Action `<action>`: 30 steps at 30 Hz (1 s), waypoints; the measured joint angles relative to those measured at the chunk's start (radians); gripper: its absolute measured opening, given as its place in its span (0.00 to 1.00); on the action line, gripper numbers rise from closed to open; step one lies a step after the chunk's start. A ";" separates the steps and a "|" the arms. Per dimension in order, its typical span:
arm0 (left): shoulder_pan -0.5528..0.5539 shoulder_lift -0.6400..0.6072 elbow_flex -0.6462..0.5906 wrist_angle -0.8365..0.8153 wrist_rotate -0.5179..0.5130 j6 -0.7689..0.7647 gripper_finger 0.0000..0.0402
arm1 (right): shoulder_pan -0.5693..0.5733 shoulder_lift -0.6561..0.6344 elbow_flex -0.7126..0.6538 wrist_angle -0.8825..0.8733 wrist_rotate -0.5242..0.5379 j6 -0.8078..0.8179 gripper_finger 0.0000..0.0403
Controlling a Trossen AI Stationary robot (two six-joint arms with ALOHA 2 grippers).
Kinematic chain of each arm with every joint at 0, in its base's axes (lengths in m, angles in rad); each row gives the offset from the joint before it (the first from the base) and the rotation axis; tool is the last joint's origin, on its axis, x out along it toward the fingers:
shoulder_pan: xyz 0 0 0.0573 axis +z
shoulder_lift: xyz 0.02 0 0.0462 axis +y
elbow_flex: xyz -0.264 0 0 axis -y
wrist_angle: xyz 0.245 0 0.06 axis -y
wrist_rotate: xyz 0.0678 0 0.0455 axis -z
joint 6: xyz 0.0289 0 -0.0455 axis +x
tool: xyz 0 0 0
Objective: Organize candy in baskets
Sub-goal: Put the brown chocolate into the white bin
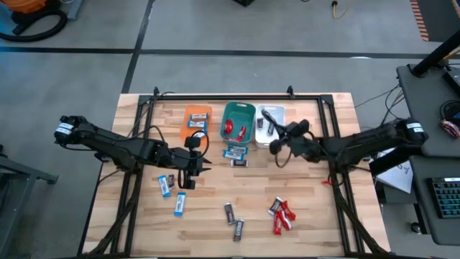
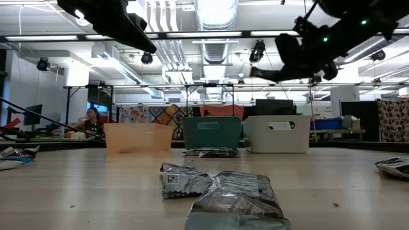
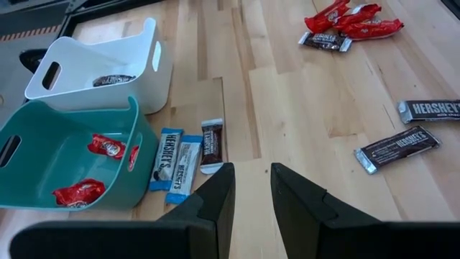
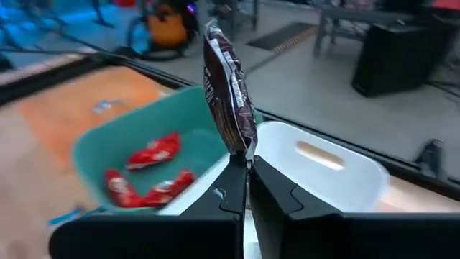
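The orange bin [image 1: 198, 119], teal bin [image 1: 237, 122] and white bin [image 1: 272, 119] stand in a row at the table's far side. Blue-and-white bars lie in the orange one, red candies [image 3: 106, 147] in the teal one, a dark bar [image 3: 113, 80] in the white one. My right gripper [image 4: 248, 169] is raised near the white bin [image 4: 316, 169], shut on a dark-wrapped bar [image 4: 226, 93]. My left gripper [image 3: 251, 180] hangs open above the table [image 1: 195, 165], touching nothing. Loose bars lie in front of the teal bin [image 3: 183, 162] and across the near half. My right gripper pinches the dark bar by one end [image 4: 243, 150] between the two fingers. The bar is lifted clear and points out nearly level beyond the fingertips, above the edge between the teal and white bins.
On the table lie four blue-and-white bars [image 1: 171, 193], four dark bars [image 1: 233, 219] and a cluster of red ones with a dark one [image 1: 282, 214]. A black frame [image 1: 223, 96] runs along the far edge behind the bins. Bare wood lies between the groups.
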 joint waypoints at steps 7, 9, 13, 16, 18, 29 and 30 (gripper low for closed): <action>0.000 0.000 0.000 0.004 0.000 0.000 0.19 | -0.142 0.064 0.131 -0.369 -0.131 0.162 0.02; 0.000 0.000 0.000 0.004 0.000 -0.002 0.19 | -0.168 0.091 0.174 -0.476 -0.166 0.203 0.02; 0.000 0.000 -0.001 0.004 0.000 -0.002 0.19 | -0.205 0.147 0.239 -0.604 -0.249 0.243 0.02; 0.000 0.000 -0.002 0.005 0.000 -0.003 0.19 | -0.216 0.187 0.264 -0.613 -0.277 0.228 0.02; 0.000 0.000 -0.002 0.004 0.000 -0.003 0.19 | -0.222 0.210 0.276 -0.612 -0.282 0.224 0.02; 0.000 0.000 -0.004 -0.001 0.000 -0.018 0.19 | -0.221 0.213 0.325 -0.619 -0.339 0.130 0.02; 0.000 0.000 -0.004 -0.008 0.000 -0.031 0.19 | -0.221 0.203 0.333 -0.618 -0.378 0.101 0.02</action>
